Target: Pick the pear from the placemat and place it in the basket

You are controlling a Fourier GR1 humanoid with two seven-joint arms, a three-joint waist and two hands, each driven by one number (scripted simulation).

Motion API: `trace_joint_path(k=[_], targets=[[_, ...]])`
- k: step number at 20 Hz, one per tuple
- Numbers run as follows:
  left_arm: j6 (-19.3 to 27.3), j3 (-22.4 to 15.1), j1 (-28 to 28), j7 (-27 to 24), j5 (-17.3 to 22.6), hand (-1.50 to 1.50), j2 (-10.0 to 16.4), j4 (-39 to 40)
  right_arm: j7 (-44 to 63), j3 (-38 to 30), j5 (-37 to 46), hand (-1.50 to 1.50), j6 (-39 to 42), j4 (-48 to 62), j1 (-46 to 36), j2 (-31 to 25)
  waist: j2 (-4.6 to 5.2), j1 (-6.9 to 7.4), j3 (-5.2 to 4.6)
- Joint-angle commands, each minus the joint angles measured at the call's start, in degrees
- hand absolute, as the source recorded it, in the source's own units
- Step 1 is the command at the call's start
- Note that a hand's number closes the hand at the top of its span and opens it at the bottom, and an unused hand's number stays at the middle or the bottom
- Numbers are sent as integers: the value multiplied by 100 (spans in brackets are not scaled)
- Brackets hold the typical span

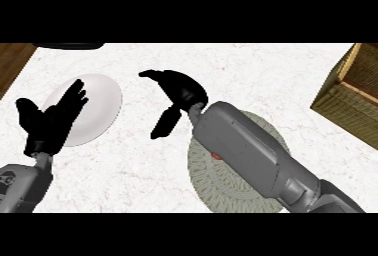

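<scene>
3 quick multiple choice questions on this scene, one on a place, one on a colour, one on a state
1. Where is the basket? A) right edge B) left edge C) counter's middle
2. What colour is the plate? A) red B) white C) black
3. The left hand is: A) curled into a fist B) open, fingers straight C) out of view
Answers: 1 A, it sits at the view's right edge; 2 B, it is plainly white; 3 B, its fingers are straight, holding nothing.
</scene>
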Motion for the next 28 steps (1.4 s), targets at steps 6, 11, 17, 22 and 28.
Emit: trace_joint_path(k=[6, 11, 17, 22, 28], targets=[[9, -129, -56, 41, -120, 0, -104, -32, 2264, 672, 704, -150, 1855, 1586, -2283, -173, 4, 74, -26], [-164, 89, -156, 69, -11, 0, 28, 139, 2597, 178, 442, -150, 2861, 2630, -3303, -145, 61, 22, -11], [92, 18, -199, -29, -204, 0, -232, 154, 2726, -498, -291, -150, 4410, 3437, -3731, -171, 55, -74, -7], [8, 218, -136, 257, -86, 0, -90, 47, 2542, -873, -481, -150, 4770, 3724, -3918, -478, -5, -183, 5], [-57, 369, 344, 71, -120, 0, -83, -125, 2304, -1081, -450, -150, 4349, 3203, -3658, -772, -70, -315, 12]])
